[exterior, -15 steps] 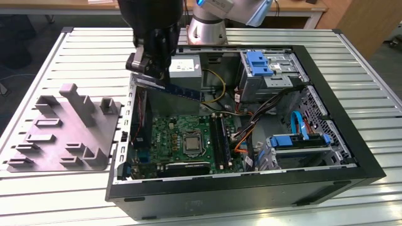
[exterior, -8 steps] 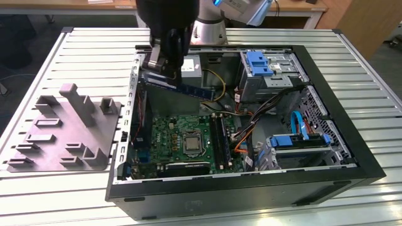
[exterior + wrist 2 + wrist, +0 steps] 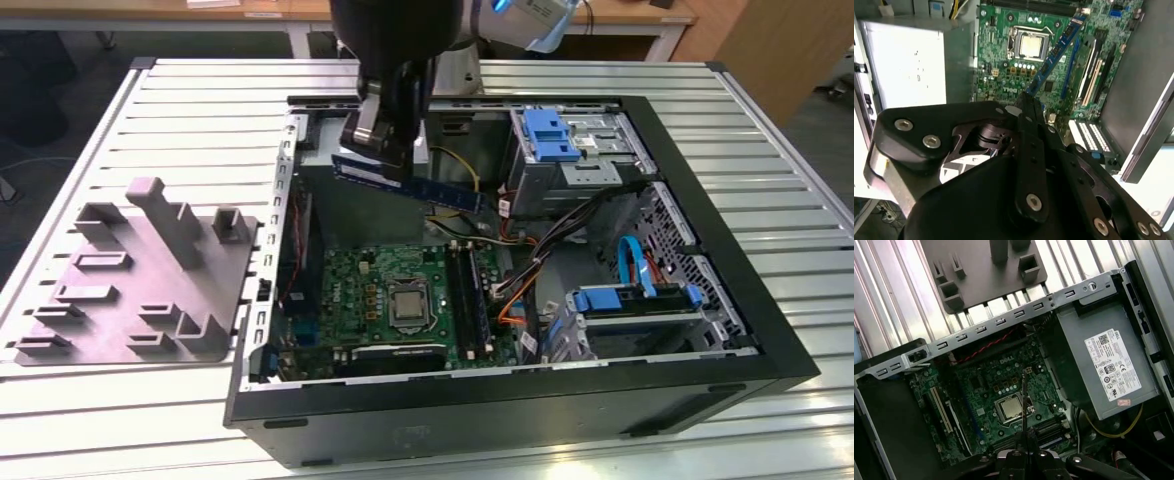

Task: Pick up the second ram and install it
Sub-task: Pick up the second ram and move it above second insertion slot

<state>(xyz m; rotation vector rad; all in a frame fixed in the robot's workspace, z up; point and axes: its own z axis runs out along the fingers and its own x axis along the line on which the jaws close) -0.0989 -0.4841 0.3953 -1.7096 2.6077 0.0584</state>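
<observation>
One stick, is that what the gripper (image 3: 371, 160) has?
— Yes, the jaws are closed on the second ram (image 3: 434, 192), pinching it near its middle; the stick juts out past the fingertips on both sides

Where does it hang, then?
— Above the open computer case (image 3: 747, 300), in the air. The green motherboard (image 3: 380, 290) lies below the jaws, well apart from the stick, with its processor socket (image 3: 407, 303) and the long black slots (image 3: 463, 290) beneath one end

And from the wrist?
— In the second wrist view the second ram (image 3: 1054, 55) runs straight out from the gripper (image 3: 1024, 102) over the motherboard (image 3: 1004, 60). In the first wrist view it shows edge-on as a thin line (image 3: 1024, 405) rising from the gripper (image 3: 1025, 452), with the grey power supply (image 3: 1104, 370) off to one side of the jaws
</observation>
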